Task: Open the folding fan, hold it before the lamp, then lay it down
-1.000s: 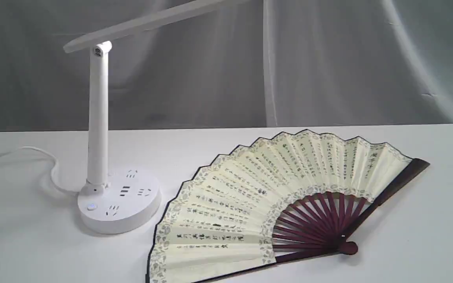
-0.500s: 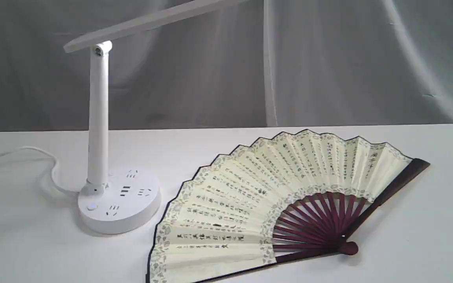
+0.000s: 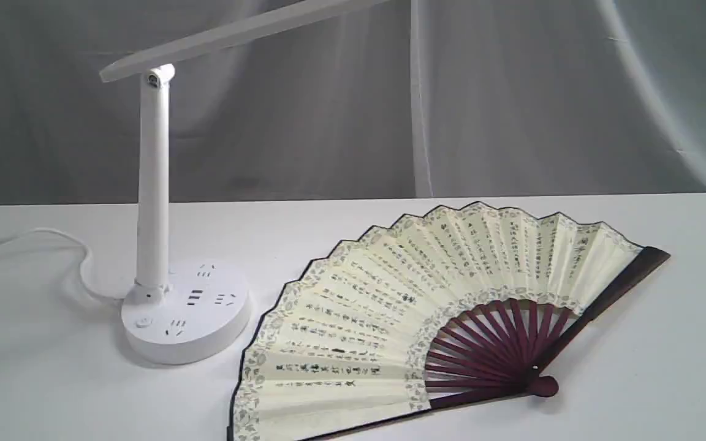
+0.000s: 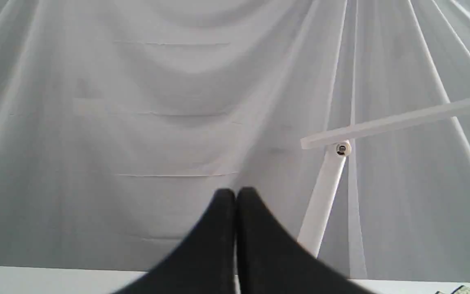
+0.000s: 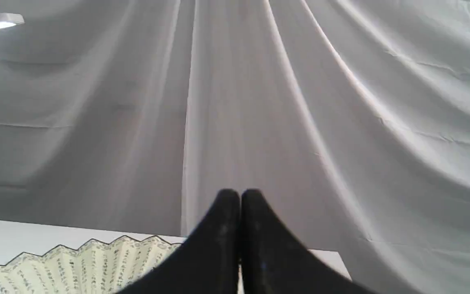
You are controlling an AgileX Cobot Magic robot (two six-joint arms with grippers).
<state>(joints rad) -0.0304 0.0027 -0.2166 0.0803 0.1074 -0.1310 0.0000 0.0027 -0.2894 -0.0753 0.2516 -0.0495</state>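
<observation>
Beyond the right hand lies the fan.

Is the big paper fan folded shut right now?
No, the folding fan lies spread wide open on the table, with its pleats and dark ribs fanned out.

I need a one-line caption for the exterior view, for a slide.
Opened folding fan lying flat on the white table, beside the white desk lamp.
</observation>
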